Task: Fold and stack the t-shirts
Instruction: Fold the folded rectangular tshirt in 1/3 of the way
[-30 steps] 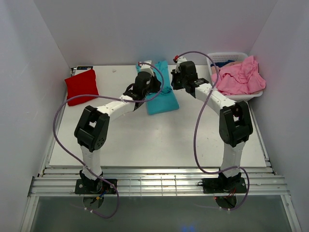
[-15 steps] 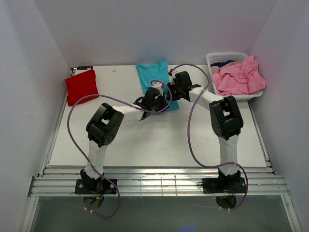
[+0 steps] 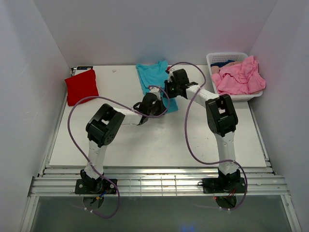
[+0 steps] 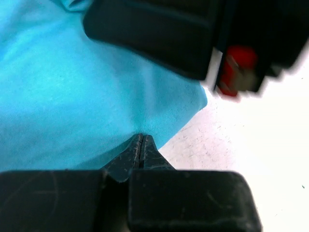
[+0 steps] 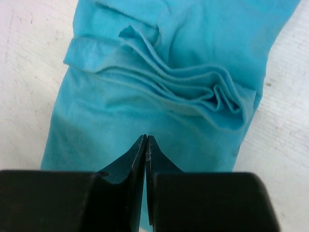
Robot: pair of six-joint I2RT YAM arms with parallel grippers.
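- The teal short-sleeved fabric t-shirt [image 3: 155, 81] lies spread at the back middle of the white flat table [image 3: 145, 140], running from the far edge toward the arms.
- The left gripper [image 4: 141, 145] sits at the shirt's near corner – fingers pressed together, pressing on the cloth near the hem, with nothing held between the tips.
- The right gripper [image 5: 146, 145] is just beside it over the middle of the shirt, jaws also closed, with nothing caught between them; rumpled folds lie just beyond.
- A folded bright red fabric t-shirt [image 3: 81, 86] rests at the table's far left.
- Crumpled pink fabric shirts [image 3: 240, 77] spill out of the white slotted plastic basket [image 3: 227, 56] at far right.
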